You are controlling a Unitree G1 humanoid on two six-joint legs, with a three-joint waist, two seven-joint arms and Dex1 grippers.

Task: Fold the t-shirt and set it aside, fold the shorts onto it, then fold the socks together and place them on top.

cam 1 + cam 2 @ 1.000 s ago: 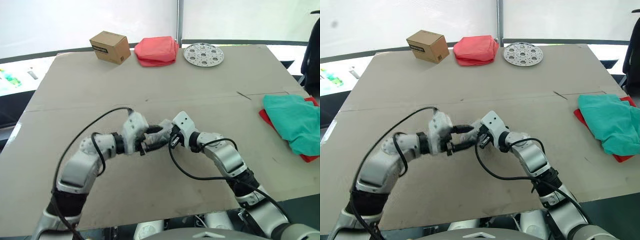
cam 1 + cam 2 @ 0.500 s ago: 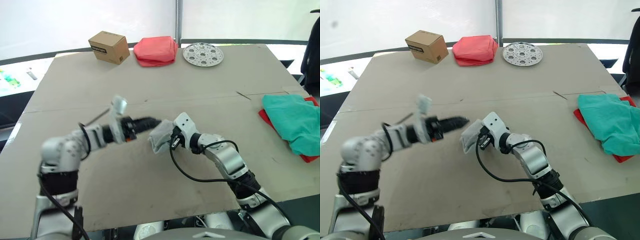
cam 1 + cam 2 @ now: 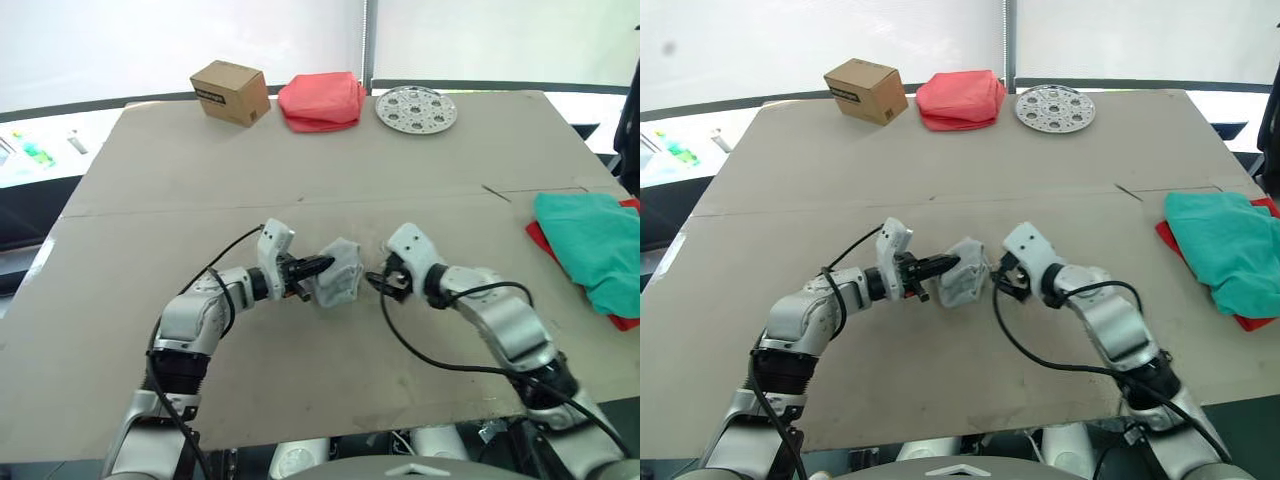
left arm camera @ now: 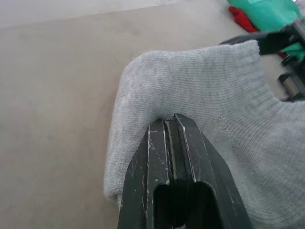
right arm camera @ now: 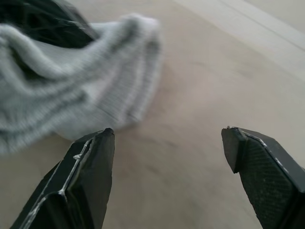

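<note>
The light grey socks (image 3: pixel 341 273) hang bunched just above the table's middle, and my left gripper (image 3: pixel 320 266) is shut on their left side. The left wrist view has its black fingers (image 4: pixel 164 143) pinched into the knit of the socks (image 4: pixel 214 90). My right gripper (image 3: pixel 379 282) stands open just right of the bundle, with the socks (image 5: pixel 71 105) in front of its spread fingers (image 5: pixel 90 176) and nothing between them. At the right table edge the teal shorts (image 3: pixel 590 245) lie folded on the red t-shirt (image 3: pixel 534 233), which peeks out underneath.
Along the far edge stand a cardboard box (image 3: pixel 231 92), a salmon-pink cloth bundle (image 3: pixel 322 100) and a round perforated metal disc (image 3: pixel 416 107). The tan table (image 3: pixel 200 180) has a seam running across its middle. Black cables loop from both wrists.
My left gripper swung back to the socks and shut on them. My right gripper let go of the socks, opened and drew slightly to the right. The camera shifted a little.
</note>
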